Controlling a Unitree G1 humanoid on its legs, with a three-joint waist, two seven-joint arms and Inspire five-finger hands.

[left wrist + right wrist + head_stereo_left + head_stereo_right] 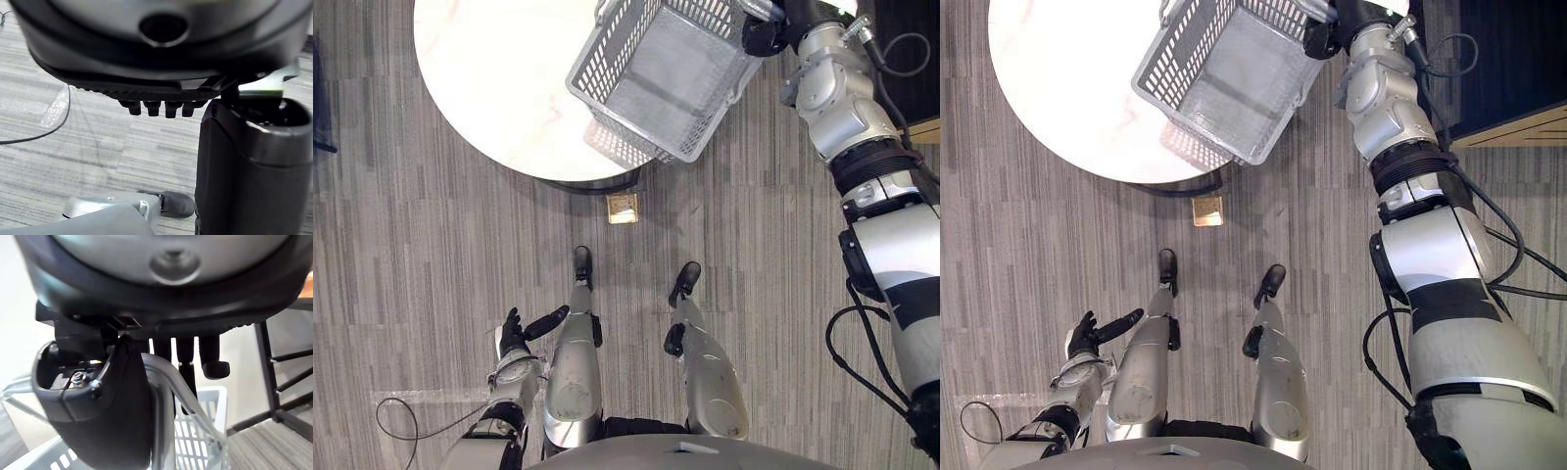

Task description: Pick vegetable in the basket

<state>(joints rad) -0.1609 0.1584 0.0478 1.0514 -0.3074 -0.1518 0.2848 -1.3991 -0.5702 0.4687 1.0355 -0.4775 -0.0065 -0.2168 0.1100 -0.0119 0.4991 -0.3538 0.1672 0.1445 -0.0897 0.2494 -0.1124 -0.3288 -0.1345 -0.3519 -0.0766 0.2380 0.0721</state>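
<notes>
my right hand is curled round the handle, thumb on one side and fingers hooked over the other, so the basket hangs from it, tilted and clear of any support. my left hand is far below the basket, down beside my leg, fingers loose and holding nothing.

as i judge it, the task is at an early stage: the basket is in hand, but through its mesh i see a bare bottom, and i can find no vegetable inside it or on the bench under it. so the picking itself is not yet done; a vegetable has to be found first.

the bench is round, white and faintly veined, and the basket hangs over its near edge, partly past it. below the basket the floor is grey striped carpet with a small brass plate set into it. beyond the basket, on the hand's side, stands dark furniture with a wooden edge.
</notes>
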